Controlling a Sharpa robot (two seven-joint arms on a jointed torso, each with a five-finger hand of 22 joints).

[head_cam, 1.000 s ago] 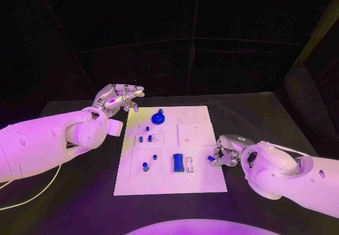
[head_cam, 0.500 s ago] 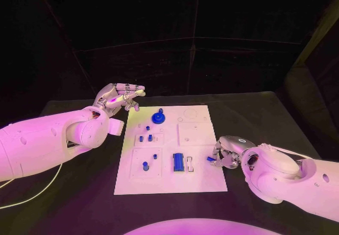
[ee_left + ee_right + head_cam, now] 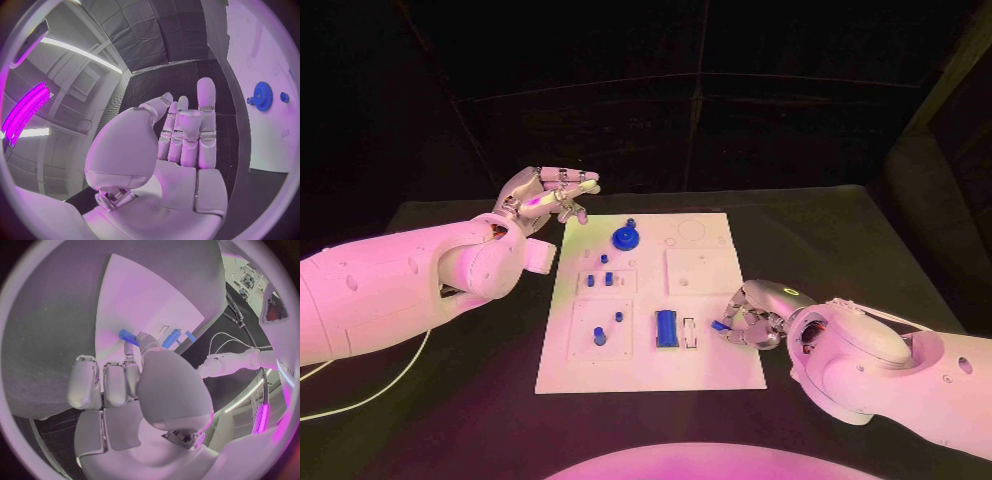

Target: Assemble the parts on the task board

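- The task board (image 3: pixel 704 360), a white plate, lies in the middle of the black surface (image 3: pixel 848 230).
- The right hand (image 3: pixel 754 318) sits at the board's right edge, pinching a small blue peg (image 3: pixel 720 325) between thumb and a finger; in the right wrist view the peg (image 3: pixel 128 336) sticks out past the fingertips, over the board (image 3: pixel 144 295).
- The left hand (image 3: pixel 548 195) hovers above the surface just off the board's far left corner, fingers loosely curled and apart, holding nothing.
- A blue gear (image 3: pixel 627 238) sits near the board's far end, also seen in the left wrist view (image 3: pixel 263 95).
- A blue rectangular block (image 3: pixel 666 328) stands in the near half of the board, just left of the held peg.
- Smaller blue pegs (image 3: pixel 599 279) stand in the board's left column.
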